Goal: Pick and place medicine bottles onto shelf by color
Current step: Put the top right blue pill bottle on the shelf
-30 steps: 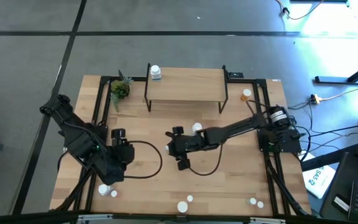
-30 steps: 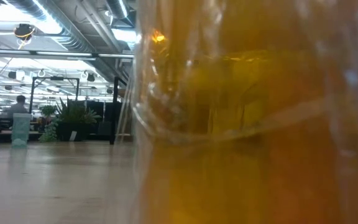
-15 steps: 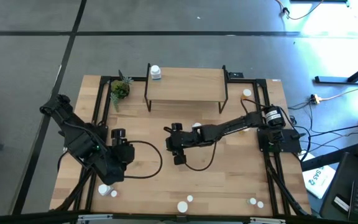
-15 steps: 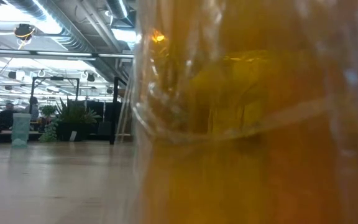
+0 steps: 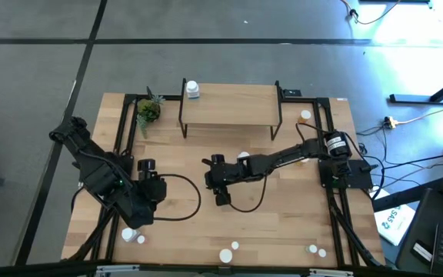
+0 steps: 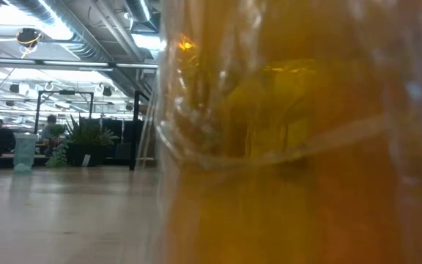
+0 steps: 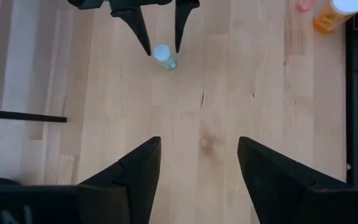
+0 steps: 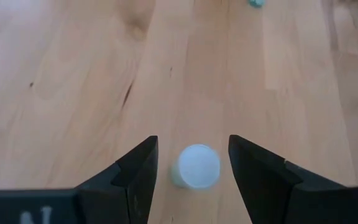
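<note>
Low view mostly blocked by blurred orange bottle (image 6: 299, 147).

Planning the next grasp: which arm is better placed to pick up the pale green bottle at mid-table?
Right. The right gripper is open around the pale green bottle; the left gripper waits farther off.

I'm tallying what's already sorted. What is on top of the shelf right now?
One white-capped bottle stands at the far left corner of the shelf; the rest of its top looks bare. The table under the plank is hidden from above.
</note>
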You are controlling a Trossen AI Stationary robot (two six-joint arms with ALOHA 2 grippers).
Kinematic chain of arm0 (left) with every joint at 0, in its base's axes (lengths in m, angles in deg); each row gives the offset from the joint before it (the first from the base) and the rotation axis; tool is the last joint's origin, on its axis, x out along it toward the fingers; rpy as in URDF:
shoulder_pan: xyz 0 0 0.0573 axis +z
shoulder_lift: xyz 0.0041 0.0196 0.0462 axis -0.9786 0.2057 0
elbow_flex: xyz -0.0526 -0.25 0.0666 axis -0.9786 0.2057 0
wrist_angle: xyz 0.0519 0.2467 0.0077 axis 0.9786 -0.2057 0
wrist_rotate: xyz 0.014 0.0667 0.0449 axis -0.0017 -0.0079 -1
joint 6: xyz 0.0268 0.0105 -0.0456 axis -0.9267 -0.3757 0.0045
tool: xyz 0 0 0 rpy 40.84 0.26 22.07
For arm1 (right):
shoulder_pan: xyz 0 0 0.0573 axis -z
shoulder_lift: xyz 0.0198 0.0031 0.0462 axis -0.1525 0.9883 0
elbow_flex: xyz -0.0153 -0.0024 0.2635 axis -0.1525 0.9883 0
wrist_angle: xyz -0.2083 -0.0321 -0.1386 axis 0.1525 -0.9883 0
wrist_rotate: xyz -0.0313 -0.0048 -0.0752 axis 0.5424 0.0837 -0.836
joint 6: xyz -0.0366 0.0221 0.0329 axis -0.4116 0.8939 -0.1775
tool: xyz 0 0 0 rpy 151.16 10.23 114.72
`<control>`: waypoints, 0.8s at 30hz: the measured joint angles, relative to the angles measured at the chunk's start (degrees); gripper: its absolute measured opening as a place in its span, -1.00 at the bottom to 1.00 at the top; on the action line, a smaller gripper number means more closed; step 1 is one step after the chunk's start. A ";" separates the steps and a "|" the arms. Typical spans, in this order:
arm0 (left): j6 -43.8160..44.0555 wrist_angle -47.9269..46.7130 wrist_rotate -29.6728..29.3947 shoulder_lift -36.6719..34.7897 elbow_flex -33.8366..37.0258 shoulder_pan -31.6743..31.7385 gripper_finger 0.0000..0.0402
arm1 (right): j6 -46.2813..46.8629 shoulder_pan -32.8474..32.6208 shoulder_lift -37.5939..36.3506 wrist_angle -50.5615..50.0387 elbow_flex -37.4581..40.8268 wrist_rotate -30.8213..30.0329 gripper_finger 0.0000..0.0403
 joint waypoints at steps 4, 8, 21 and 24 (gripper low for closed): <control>0.00 0.02 0.00 0.00 0.00 0.00 0.03 | 0.83 0.00 0.00 -0.01 0.02 0.00 -0.01; 0.00 0.02 0.01 0.00 0.00 0.00 0.03 | 0.83 0.00 0.00 -0.03 0.02 0.00 -0.01; -0.20 0.00 0.07 0.00 0.00 0.00 0.03 | 0.70 0.00 0.00 -0.58 0.04 -3.94 -0.01; -0.20 0.00 0.07 0.00 0.00 0.00 0.03 | 1.76 0.00 0.00 -0.72 0.07 -2.52 -0.01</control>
